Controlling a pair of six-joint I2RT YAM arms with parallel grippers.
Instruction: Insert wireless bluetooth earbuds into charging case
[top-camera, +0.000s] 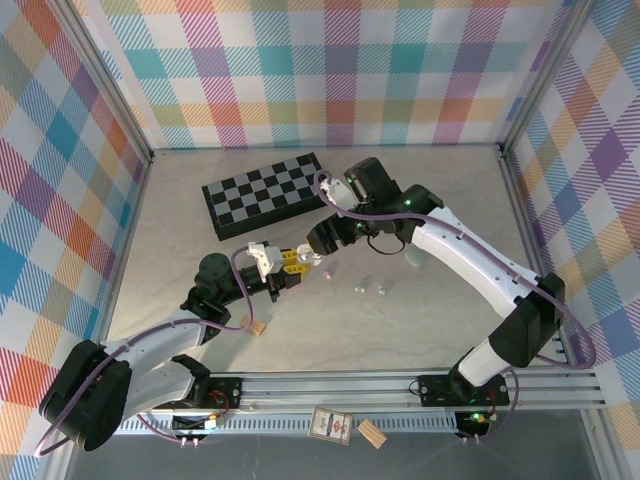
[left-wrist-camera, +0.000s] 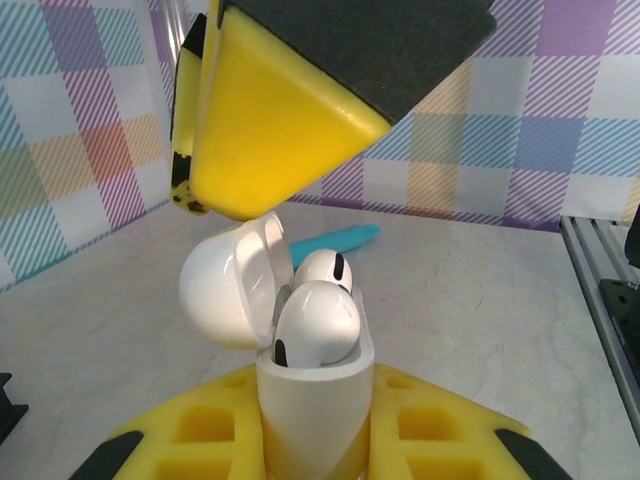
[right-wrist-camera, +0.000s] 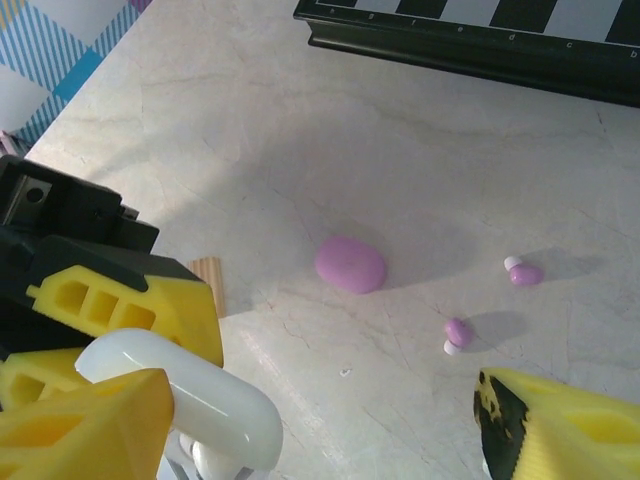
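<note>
Top external view: the left gripper (top-camera: 292, 262) and the right gripper (top-camera: 312, 252) meet mid-tabletop, just near of a black-and-grey checkered game board (top-camera: 265, 192). A small purple earbud lies on the pale marbled tabletop (top-camera: 440, 330) just right of them. Two tiny loose stemmed earbuds (top-camera: 360, 288) (top-camera: 383, 288) lie further right, and a tan wooden block (top-camera: 258, 326) sits nearer the arm bases.

Left wrist view: the left gripper is clamped tight on a white plastic charging case (left-wrist-camera: 310, 420), which stands upright with its lid (left-wrist-camera: 225, 285) swung open. Two glossy white earbuds (left-wrist-camera: 318, 320) (left-wrist-camera: 323, 270) sit in its top. A yellow finger of the right gripper hangs directly above.

Right wrist view: the right gripper (right-wrist-camera: 320, 410) is spread wide and holds nothing. One finger is over the white plastic charging case (right-wrist-camera: 190, 390). The purple case (right-wrist-camera: 350, 264) rests mid-tabletop, with the loose earbuds (right-wrist-camera: 525, 272) (right-wrist-camera: 457, 335), purple and white, apart on its right.
</note>
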